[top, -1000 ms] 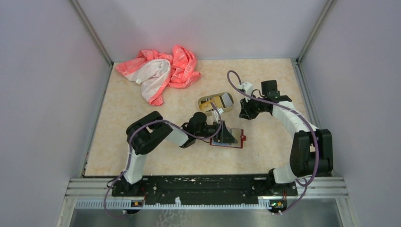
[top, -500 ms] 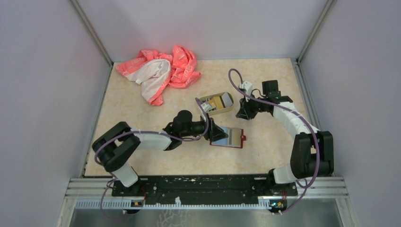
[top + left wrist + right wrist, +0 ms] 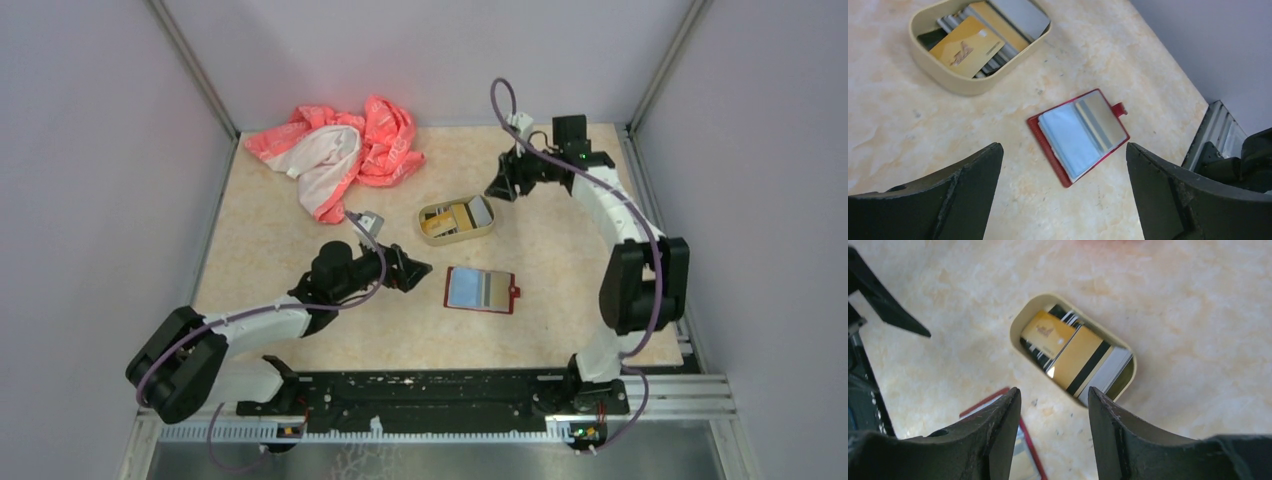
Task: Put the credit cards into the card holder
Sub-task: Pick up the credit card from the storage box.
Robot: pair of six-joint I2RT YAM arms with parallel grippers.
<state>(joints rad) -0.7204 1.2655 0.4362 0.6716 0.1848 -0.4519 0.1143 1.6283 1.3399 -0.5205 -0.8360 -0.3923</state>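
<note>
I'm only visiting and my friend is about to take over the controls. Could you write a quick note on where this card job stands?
Left gripper: open, empty, just left of the card holder.
Right gripper: open, empty, at the far side of the tan tray.
Card holder: lies open and flat on the table. A pale blue face and a grey face show inside; I cannot tell whether they are cards or pockets.
Credit cards: several lie in the tray, a gold one on top.
Done: nothing certain.
Left: move the tray's cards into the holder.
</note>
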